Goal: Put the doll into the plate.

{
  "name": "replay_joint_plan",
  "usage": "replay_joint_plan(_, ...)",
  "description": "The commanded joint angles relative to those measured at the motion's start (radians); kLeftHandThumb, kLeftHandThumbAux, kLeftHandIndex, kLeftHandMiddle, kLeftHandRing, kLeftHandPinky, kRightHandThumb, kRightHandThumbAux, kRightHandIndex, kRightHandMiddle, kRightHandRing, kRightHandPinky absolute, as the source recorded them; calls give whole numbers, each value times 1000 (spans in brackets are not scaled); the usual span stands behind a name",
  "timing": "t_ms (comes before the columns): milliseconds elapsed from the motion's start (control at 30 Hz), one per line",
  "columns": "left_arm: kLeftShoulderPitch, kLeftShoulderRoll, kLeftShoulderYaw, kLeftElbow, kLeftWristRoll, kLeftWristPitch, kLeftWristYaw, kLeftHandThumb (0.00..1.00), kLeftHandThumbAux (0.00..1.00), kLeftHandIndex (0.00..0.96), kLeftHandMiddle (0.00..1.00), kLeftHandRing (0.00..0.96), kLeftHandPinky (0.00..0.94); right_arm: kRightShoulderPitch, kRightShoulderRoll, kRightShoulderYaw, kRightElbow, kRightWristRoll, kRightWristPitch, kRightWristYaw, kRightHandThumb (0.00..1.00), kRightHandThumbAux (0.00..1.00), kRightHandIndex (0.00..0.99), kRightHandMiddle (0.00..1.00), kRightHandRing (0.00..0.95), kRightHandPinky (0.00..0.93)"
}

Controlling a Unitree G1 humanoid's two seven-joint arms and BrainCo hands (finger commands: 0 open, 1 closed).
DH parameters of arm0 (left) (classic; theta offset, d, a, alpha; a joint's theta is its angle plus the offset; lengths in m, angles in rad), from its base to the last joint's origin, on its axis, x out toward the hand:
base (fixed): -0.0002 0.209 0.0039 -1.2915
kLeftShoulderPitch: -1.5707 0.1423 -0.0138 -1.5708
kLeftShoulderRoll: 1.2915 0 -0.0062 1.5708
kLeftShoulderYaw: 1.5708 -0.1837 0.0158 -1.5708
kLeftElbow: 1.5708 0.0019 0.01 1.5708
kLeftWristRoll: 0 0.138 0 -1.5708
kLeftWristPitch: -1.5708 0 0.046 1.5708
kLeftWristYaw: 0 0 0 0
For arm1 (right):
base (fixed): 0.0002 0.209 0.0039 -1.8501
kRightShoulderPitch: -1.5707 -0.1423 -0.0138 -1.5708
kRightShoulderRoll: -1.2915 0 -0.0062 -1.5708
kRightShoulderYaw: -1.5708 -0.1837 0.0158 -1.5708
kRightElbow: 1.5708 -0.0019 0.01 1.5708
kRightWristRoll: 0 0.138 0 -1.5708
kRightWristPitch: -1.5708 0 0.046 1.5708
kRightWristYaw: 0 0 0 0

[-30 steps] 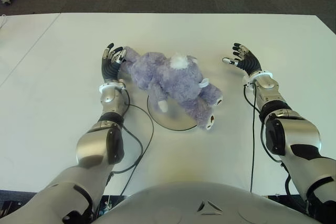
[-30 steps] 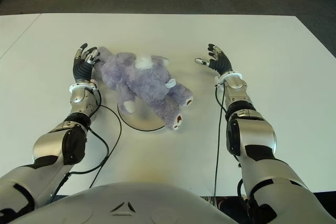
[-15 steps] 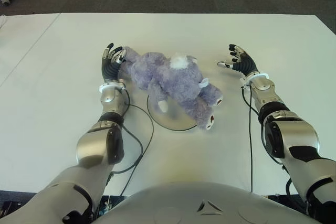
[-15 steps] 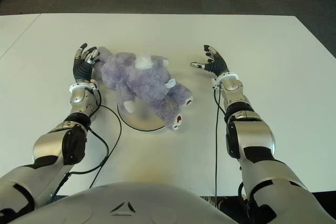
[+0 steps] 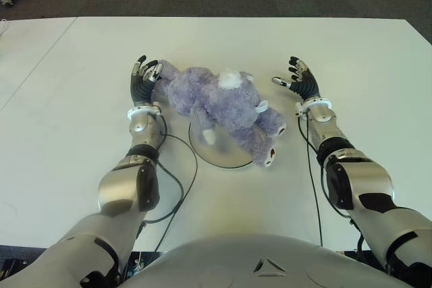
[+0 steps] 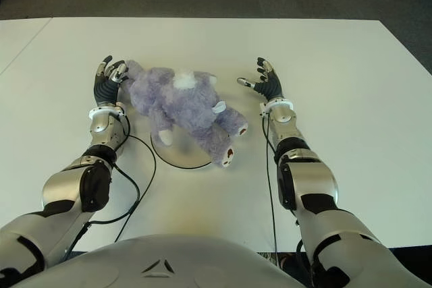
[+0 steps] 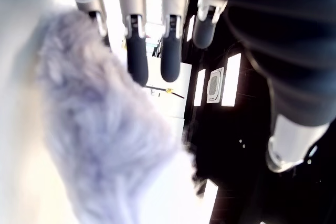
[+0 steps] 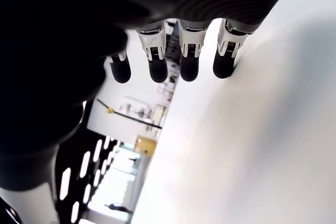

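Centrally, doll (image 5: 223,106) over plate (image 5: 217,152), left hand (image 5: 143,82) and right hand (image 5: 301,82) flanking

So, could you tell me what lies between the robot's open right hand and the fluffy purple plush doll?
Nothing: in both eye views only bare white table separates the right hand from the purple plush doll.

Even, bright overhead light on the white table (image 5: 223,214); shadows soft and faint. Eye views sharp. Left wrist view: doll (image 7: 100,145) blurred, probably too close; ceiling lights glare.
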Motion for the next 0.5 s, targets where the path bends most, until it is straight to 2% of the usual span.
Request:
replay_joint_plan(33, 140, -39, -9, 102, 12, 279, 11, 0, 624, 148, 281, 315, 338, 80, 130, -34, -10, 72, -39, 28, 0, 732, 102, 96, 84, 87)
replay_joint_plan(233, 143, -34, -15, 101, 22, 271, 22, 0, 623, 152, 281, 316, 335, 83, 156, -69, -10, 116, -35, 41, 0, 711, 120, 108, 90, 81)
replay_joint_plan(500, 146, -23, -24, 100, 43, 258, 30, 0, 629, 144, 277, 314, 334, 68, 175, -88, 7, 125, -33, 41, 0, 665, 131, 125, 100, 84)
